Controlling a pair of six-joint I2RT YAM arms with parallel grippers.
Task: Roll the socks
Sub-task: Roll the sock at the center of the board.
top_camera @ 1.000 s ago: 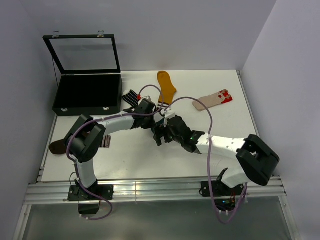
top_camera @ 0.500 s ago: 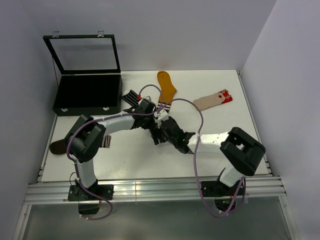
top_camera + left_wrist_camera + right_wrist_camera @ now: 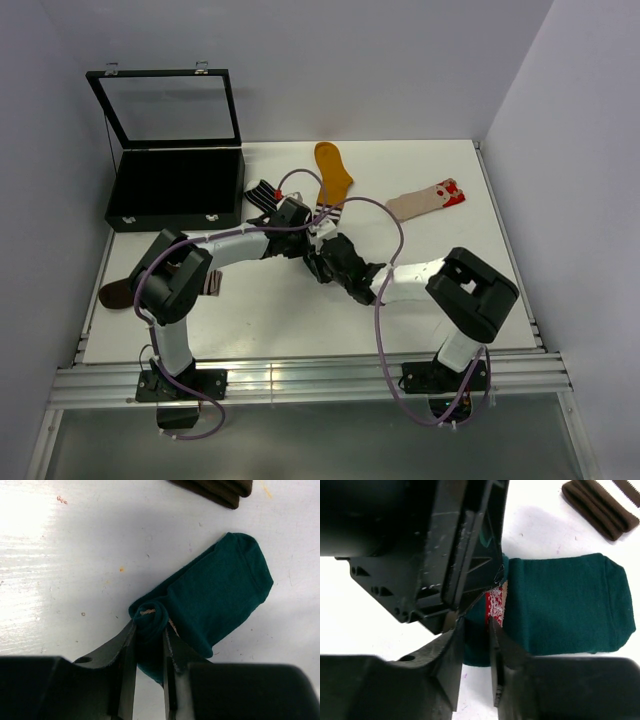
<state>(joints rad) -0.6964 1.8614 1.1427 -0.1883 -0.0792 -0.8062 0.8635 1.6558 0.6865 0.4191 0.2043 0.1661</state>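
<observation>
A dark teal sock [image 3: 220, 592] lies flat on the white table, its near end wound into a small roll [image 3: 148, 619]. My left gripper [image 3: 148, 626] is shut on that roll. In the right wrist view the same teal sock [image 3: 565, 607] shows a red-white patch [image 3: 496, 605] at the rolled end. My right gripper [image 3: 476, 627] has its jaws narrowed onto the roll's edge, right beside the left gripper's black body [image 3: 445, 545]. From above, both grippers [image 3: 322, 258] meet at the table's middle and hide the sock.
A mustard sock [image 3: 333, 170], a beige sock with a red-white end [image 3: 428, 198] and a black-and-white striped sock [image 3: 262, 193] lie at the back. A brown sock [image 3: 113, 294] lies at the left edge. An open black case [image 3: 175, 190] stands back left. The mustard sock's brown-striped cuff [image 3: 600, 510] lies near the teal sock.
My right arm has folded in leftward to the left gripper, and its jaws have gone from wide open to narrow on the teal roll. The left gripper has kept its hold.
</observation>
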